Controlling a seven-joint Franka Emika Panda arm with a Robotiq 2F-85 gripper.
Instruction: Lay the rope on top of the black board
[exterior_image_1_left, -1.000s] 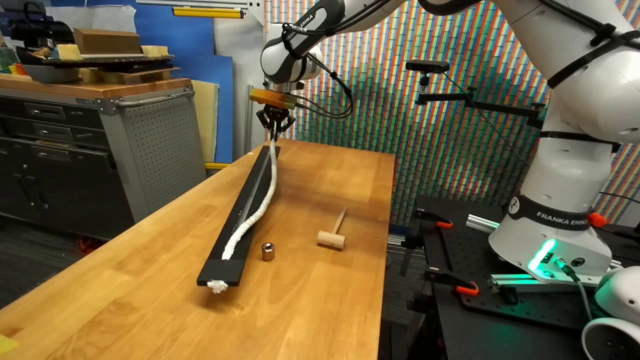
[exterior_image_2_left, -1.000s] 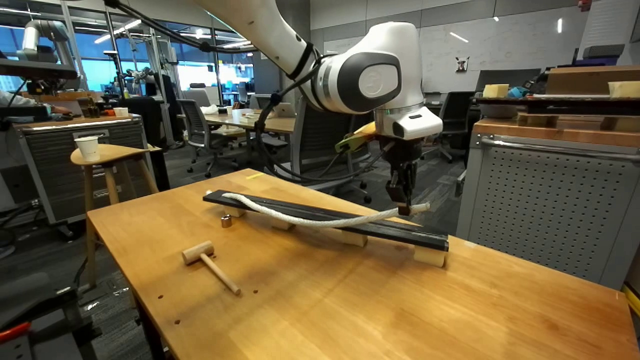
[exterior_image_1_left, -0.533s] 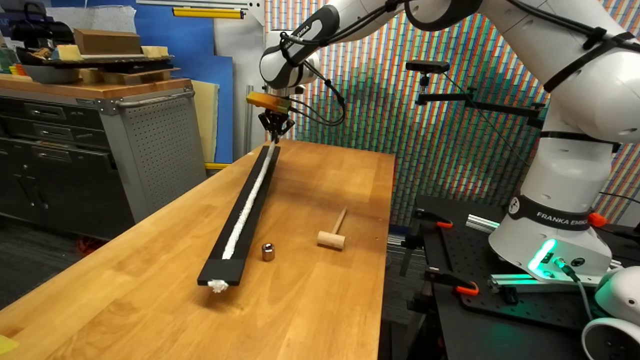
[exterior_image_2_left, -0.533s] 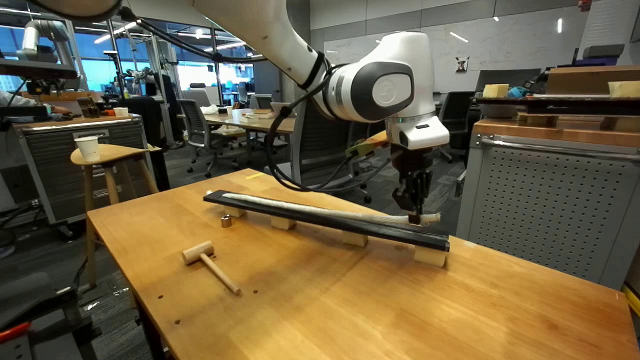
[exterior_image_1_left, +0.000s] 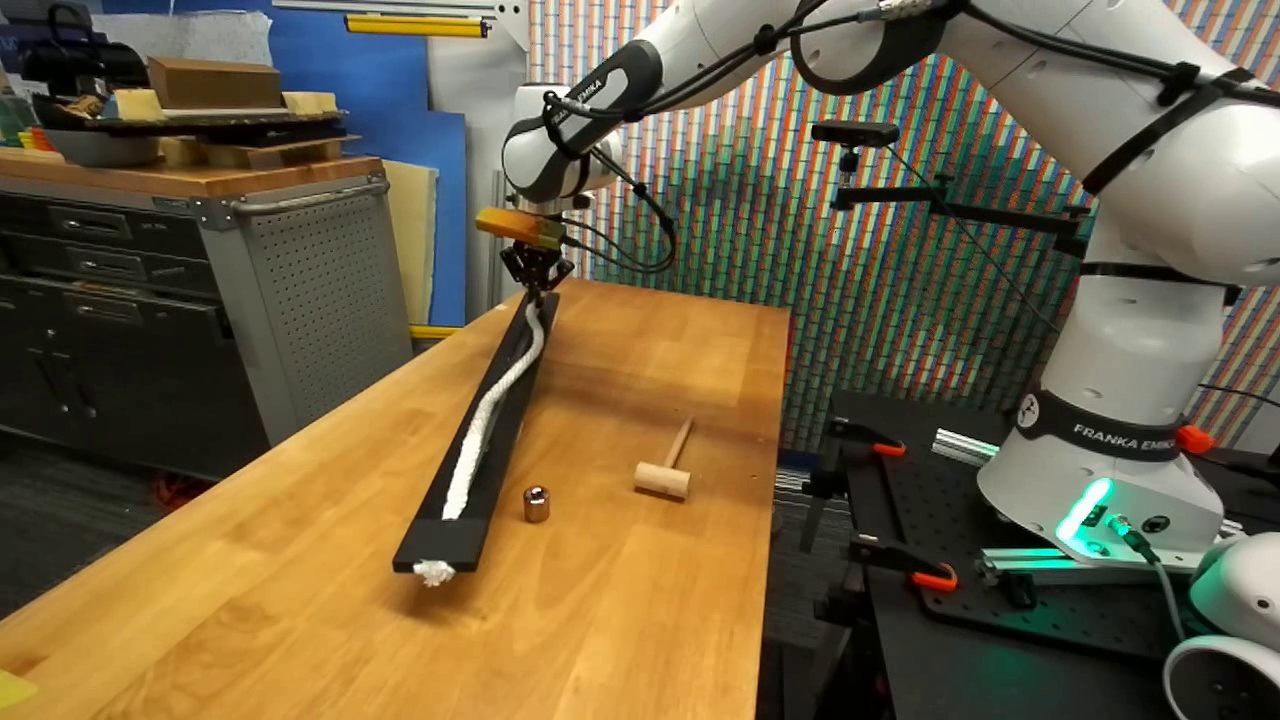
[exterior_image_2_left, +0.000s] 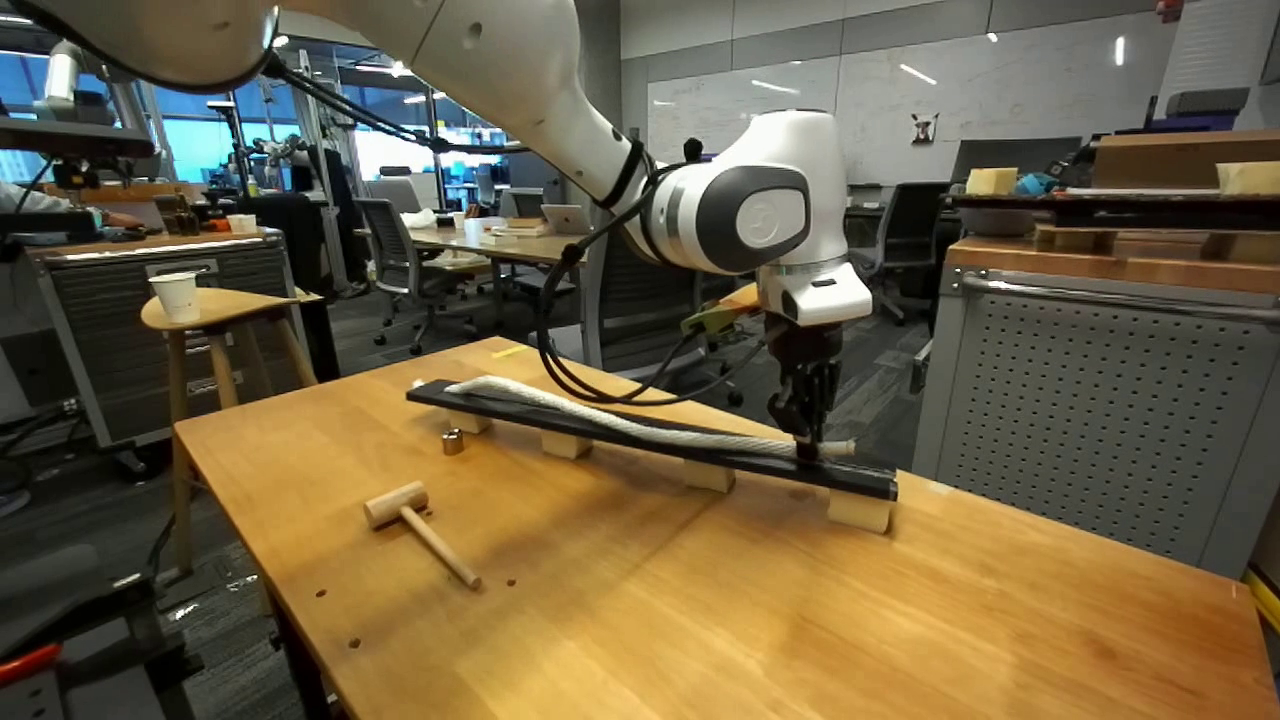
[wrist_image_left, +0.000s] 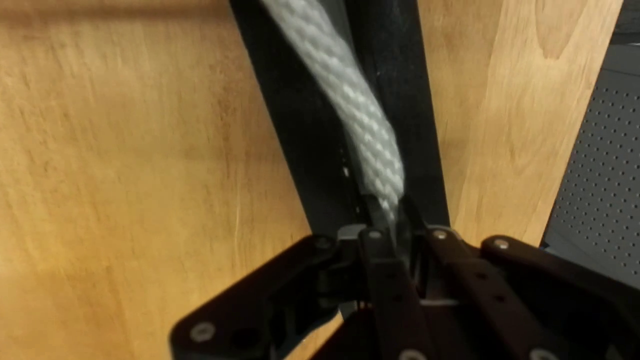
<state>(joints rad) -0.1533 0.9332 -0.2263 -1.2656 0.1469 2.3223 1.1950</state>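
Four pale wooden blocks (exterior_image_2_left: 708, 477) showed beneath the long black board (exterior_image_1_left: 446, 544), lifting it off the wooden table (exterior_image_1_left: 630, 620). Above the board, toward one end, I had my gripper (wrist_image_left: 390, 211) pointing down, jaws pinching the white braided rope (wrist_image_left: 352, 100). A short tail of the rope poked past my jaws toward that same end of the board. The other way, the rope wound in a loose curve over the board's length, swung close to one long edge, then ran on toward the opposite end; just how much of it touched the board I could not tell. At that opposite end, a frayed white tuft (exterior_image_1_left: 435, 572) stuck out at the board's edge. Just beside the board, near the tufted end, stood a shiny copper-coloured cylinder (exterior_image_1_left: 536, 504). Farther from the board on that side lay a wooden mallet (exterior_image_1_left: 663, 480), head nearer the tufted end than its handle.
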